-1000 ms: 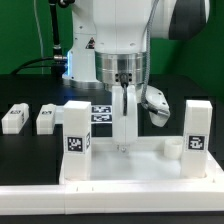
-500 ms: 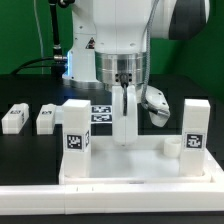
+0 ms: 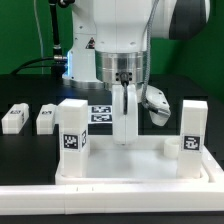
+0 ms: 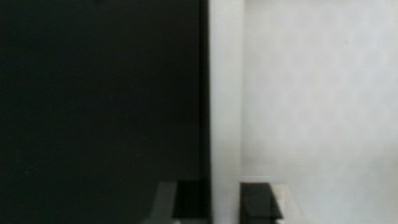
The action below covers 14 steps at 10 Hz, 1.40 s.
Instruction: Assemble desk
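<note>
**Gripper and desk top, two views.** The gripper [image 3: 124, 138] is shown pointing straight down, its jaws clamped together on the far rim of the desk top [image 3: 130, 172].

In the wrist view the gripper [image 4: 224, 203] is seen along its own axis. Two dark fingertips [image 4: 187, 203] are set on either side of a thin pale edge. The white desk top [image 4: 320, 100] lies to one side of that edge and dark ground to the other. This pinch is not resolved in the exterior view.

Everything else is shown by the exterior view only. The tray-like desk top is laid on the black table [image 3: 30, 150]. Within its rim a left upright leg [image 3: 72, 135] and a right upright leg [image 3: 195, 128] are stood at the near corners. A small white block [image 3: 172, 147] is seen just beside the latter.

Each upright leg is labelled with a black-white square tag, and no lettering can be read.

Two loose legs [image 3: 13, 117] [image 3: 46, 119] are laid well apart from the tray, at the exterior view's left. The marker board [image 3: 103, 112] is partly hidden behind the gripper. A border bar [image 3: 110, 203] is run along the front.
</note>
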Tool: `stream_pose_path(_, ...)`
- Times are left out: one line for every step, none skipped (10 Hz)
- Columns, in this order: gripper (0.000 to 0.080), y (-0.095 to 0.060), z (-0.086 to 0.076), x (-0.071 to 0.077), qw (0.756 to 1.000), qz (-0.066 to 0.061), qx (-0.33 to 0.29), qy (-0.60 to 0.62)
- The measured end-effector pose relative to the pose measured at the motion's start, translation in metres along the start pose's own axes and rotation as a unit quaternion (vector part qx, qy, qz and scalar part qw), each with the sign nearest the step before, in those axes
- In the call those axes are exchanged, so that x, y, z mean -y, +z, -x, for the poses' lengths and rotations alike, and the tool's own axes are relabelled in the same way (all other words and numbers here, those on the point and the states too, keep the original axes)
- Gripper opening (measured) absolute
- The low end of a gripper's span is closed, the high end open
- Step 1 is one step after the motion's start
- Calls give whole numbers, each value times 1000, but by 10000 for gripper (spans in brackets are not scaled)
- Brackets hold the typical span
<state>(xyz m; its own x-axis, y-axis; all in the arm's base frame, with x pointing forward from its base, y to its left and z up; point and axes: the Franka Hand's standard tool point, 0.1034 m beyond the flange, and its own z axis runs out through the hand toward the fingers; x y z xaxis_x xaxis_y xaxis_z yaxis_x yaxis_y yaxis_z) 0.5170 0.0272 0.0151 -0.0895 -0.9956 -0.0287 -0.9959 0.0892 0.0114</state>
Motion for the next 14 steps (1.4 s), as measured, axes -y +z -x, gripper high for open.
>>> stream_pose_path(62, 0, 0, 0, 1000, 0, 0, 0)
stream_pose_path(62, 0, 0, 0, 1000, 0, 0, 0)
stream_pose_path(62, 0, 0, 0, 1000, 0, 0, 0)
stream_pose_path(62, -1, -3, 2, 1000, -10, -4, -18)
stream_pose_path(62, -2, -12, 2, 998, -30, -15, -53)
stream_pose_path(61, 0, -23, -5, 994, -40, -26, -95)
stream_pose_path(60, 1, -30, -8, 994, -51, -32, -90)
stream_pose_path(60, 1, -31, -8, 991, -48, -33, -117)
stream_pose_path(60, 1, -31, -10, 988, -41, -31, -148)
stream_pose_path(61, 1, -32, -12, 983, -40, -32, -174)
stream_pose_path(61, 1, -34, -13, 979, -37, -34, -200)
stream_pose_path(61, 1, -41, -15, 968, -30, -34, -247)
stream_pose_path(64, 0, -58, -18, 947, -13, -25, -319)
stream_pose_path(64, 0, -65, -17, 933, -8, -23, -360)
